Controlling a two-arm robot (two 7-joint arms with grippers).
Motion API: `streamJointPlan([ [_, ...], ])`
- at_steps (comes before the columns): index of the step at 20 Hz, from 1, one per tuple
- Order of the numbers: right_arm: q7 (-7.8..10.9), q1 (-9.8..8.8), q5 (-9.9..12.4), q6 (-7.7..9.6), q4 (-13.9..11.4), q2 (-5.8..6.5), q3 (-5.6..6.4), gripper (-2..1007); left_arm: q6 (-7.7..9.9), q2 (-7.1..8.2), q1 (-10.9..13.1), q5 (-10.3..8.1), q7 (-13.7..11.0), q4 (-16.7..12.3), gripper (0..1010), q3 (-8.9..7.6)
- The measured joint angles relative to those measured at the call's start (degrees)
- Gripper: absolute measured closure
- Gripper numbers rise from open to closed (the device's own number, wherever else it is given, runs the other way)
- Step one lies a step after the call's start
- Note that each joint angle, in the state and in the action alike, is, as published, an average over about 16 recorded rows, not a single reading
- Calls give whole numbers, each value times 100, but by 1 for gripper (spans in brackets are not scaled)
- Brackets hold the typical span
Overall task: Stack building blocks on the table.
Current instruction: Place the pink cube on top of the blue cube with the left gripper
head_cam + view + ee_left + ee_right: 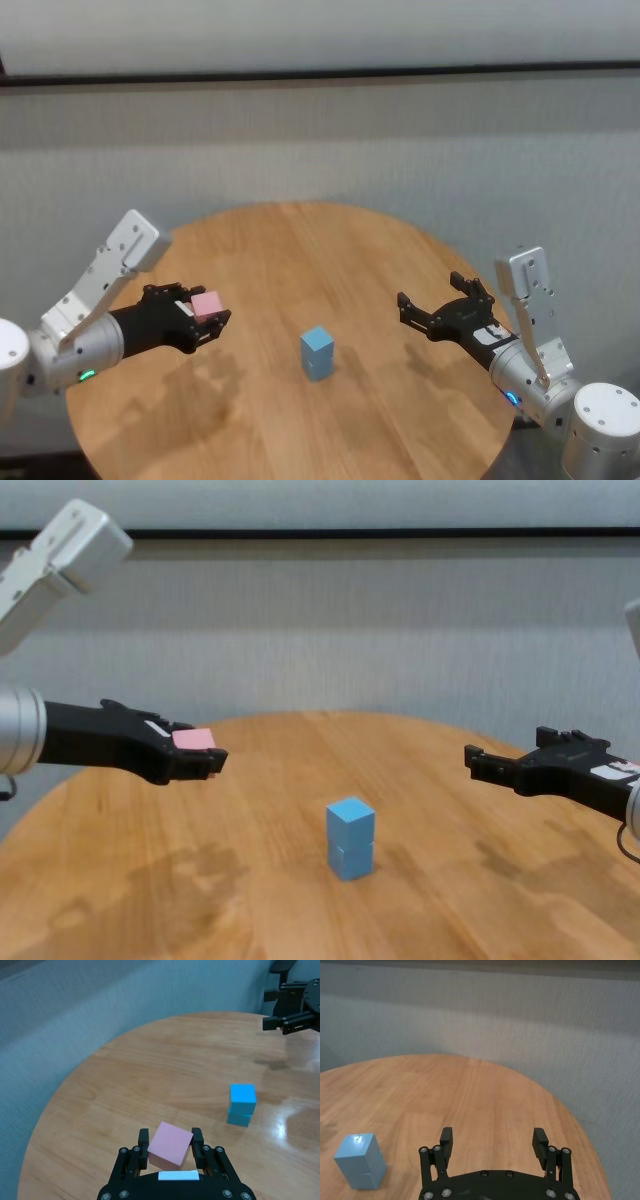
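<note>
L gripper (205,318) clamped on pink cube (207,305), held above table (280,250), left side. Two blue cubes (317,353) stacked mid-table, near centre. R gripper (432,308) wide open w/ nothing in it, hovering right.

Two light blue cubes (350,838) sitting stacked one atop other near middle of round wood-grain table (280,250), top cube turned slightly against lower one, stack standing upright. Pink cube (207,305) hanging above table's left part, well apart from stack, sitting tilted between fingers of left gripper (170,1147), clamped on two opposite faces, not touching tabletop. All three cubes looking matte and equal in size. Tabletop light brown, showing faint reflections.
</note>
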Motion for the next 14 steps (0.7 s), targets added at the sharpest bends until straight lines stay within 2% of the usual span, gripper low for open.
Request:
streamJointPlan([
  [6,0,0,0,0,0,0,0,1,269,-75,-38,154,112,-183,482,90],
  [14,0,0,0,0,0,0,0,0,489,-243,-116,330,182,-234,482,196],
])
